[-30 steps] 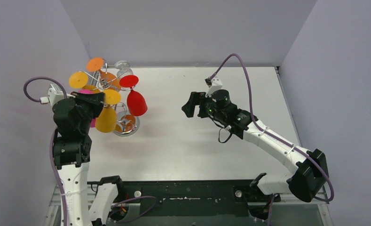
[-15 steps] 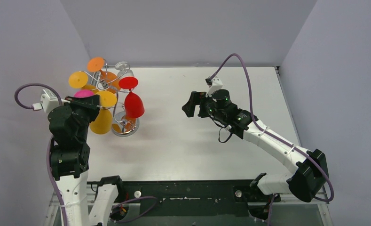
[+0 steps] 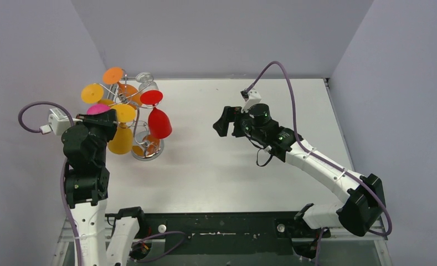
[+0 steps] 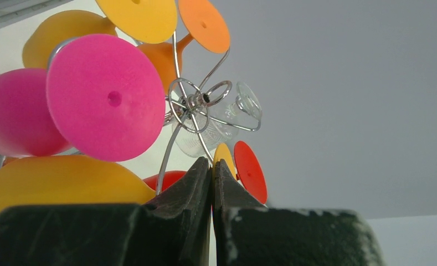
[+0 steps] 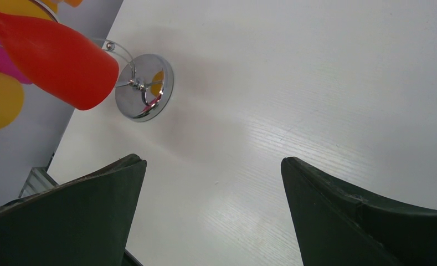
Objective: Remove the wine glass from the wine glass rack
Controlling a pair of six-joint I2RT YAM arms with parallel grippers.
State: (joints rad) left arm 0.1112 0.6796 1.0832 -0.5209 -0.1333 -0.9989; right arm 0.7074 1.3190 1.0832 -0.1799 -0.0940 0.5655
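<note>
— Where does the red glass (image 3: 159,123) sit from my jaws?
— It hangs bowl-down on the rack (image 5: 147,87), far left of the worktop (image 3: 232,166), on the side facing my right jaws. Its axis is near upright, slightly tilted.
— Which jaws are nearer?
— My left jaws, up by the rack's top, but nearly shut with something thin between them. My right jaws gape wide, empty and well apart.
</note>
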